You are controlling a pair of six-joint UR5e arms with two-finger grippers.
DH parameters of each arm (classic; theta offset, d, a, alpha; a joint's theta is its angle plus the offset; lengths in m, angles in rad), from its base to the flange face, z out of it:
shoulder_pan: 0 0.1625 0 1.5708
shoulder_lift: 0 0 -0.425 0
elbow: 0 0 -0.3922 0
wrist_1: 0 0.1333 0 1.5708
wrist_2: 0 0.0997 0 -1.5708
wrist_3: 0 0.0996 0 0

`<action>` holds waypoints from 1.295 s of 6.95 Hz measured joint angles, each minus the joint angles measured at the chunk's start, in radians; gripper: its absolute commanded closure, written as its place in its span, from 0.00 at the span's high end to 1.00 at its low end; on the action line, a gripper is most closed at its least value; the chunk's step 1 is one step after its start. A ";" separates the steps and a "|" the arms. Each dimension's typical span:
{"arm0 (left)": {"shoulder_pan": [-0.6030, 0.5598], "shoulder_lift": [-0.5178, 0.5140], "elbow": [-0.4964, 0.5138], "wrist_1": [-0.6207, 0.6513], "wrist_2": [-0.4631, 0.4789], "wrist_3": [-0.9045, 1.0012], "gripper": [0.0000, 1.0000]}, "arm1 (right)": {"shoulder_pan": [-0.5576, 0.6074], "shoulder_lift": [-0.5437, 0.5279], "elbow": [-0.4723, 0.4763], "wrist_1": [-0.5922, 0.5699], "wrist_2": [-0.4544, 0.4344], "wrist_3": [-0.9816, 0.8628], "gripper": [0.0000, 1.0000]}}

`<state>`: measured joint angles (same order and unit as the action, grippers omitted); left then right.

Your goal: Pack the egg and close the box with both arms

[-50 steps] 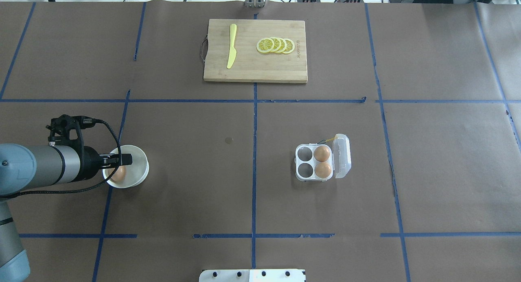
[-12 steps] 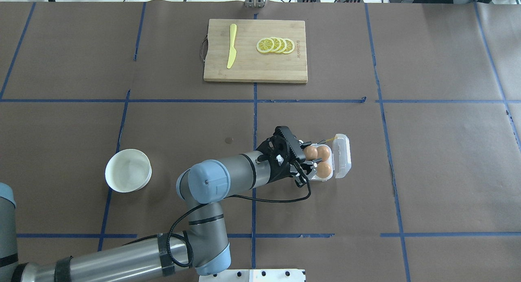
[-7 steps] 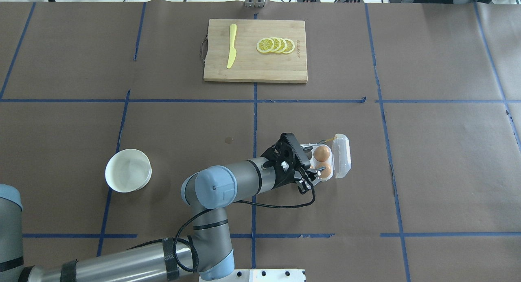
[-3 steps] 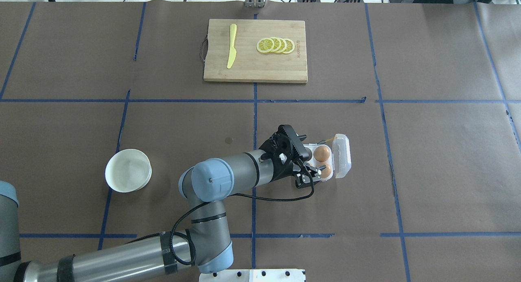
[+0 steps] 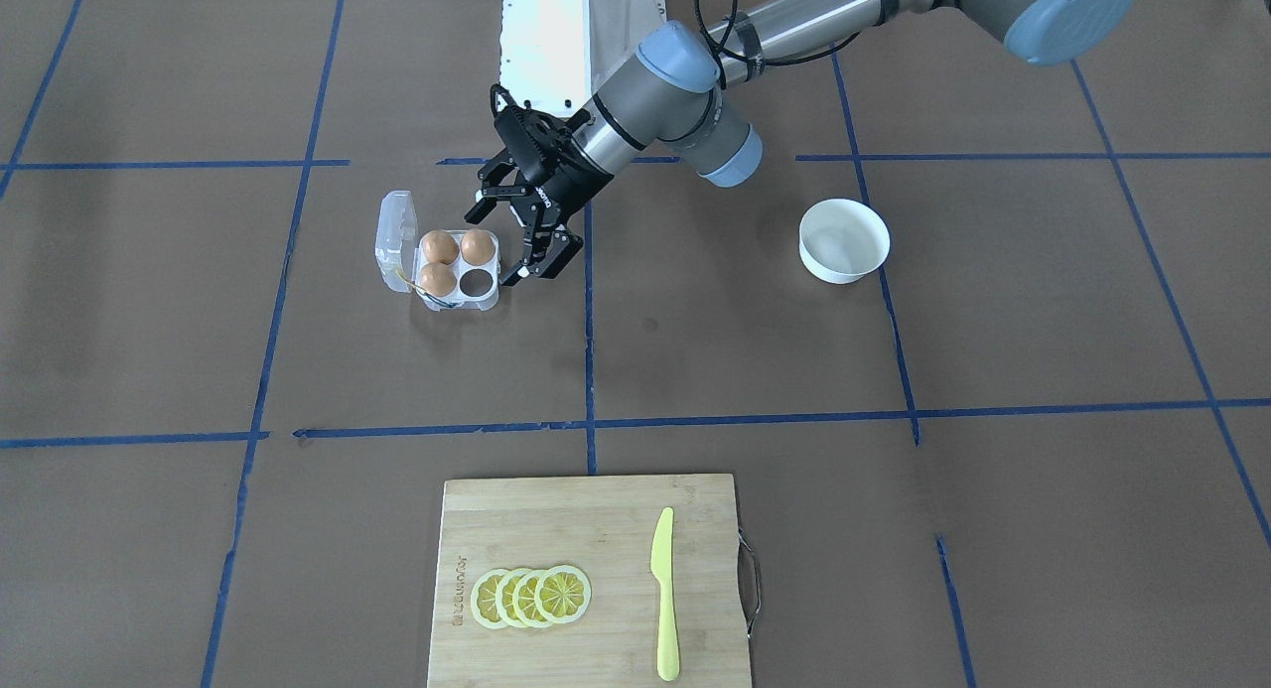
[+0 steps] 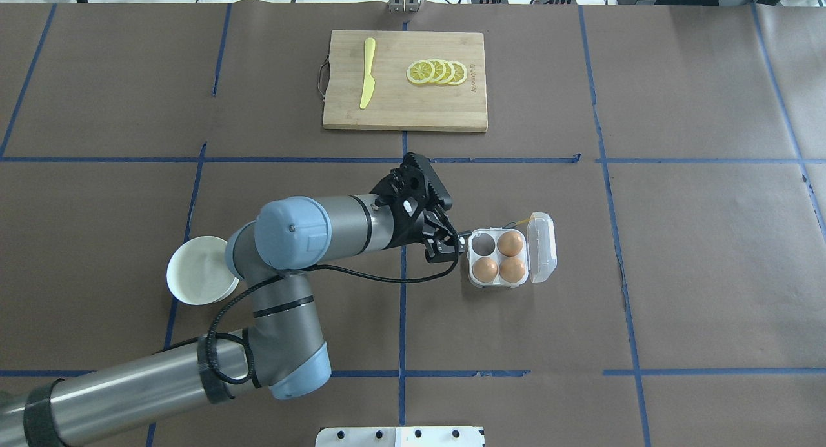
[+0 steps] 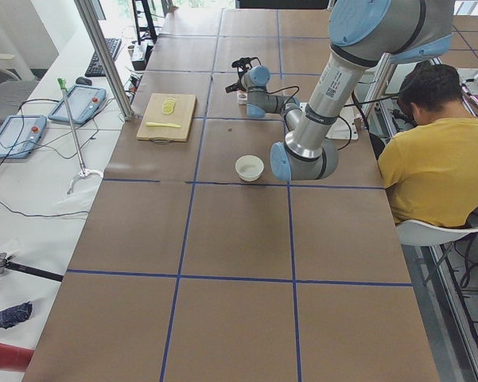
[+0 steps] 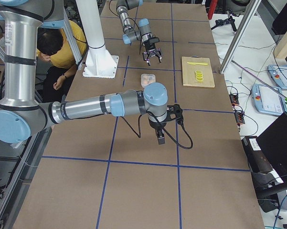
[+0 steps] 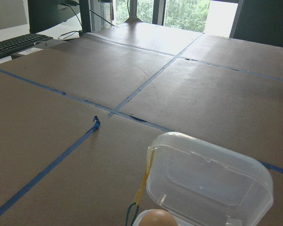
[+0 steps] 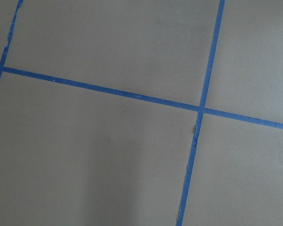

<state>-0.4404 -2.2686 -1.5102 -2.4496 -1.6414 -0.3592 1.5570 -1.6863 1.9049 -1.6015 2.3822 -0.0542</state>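
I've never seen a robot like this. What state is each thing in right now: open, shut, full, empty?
box: lid open, three of four cells filled.
egg: seated in a cell, not gripped.
other two eggs: seated in cells.
left gripper: open, empty, beside the box.
right gripper: empty; open or shut, cannot tell.
bowl: upright, empty.

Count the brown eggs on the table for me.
3, all in the box: the egg in its near-left cell in the overhead view, a second egg near-right, a third egg far-right. The white bowl shows none.
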 measured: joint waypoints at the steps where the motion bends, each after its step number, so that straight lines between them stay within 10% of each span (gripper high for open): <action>1: -0.065 0.039 -0.103 0.172 -0.068 0.000 0.99 | 0.000 -0.001 -0.001 0.000 0.000 0.000 1.00; 4: -0.365 0.175 -0.320 0.592 -0.277 0.036 1.00 | 0.000 -0.004 -0.004 0.000 0.000 0.000 1.00; 9: -0.779 0.465 -0.229 0.675 -0.429 0.142 1.00 | 0.000 -0.004 -0.010 0.000 0.002 0.001 1.00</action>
<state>-1.2197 -1.8038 -1.7390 -1.7746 -2.0702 -0.2168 1.5570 -1.6902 1.8950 -1.6017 2.3844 -0.0537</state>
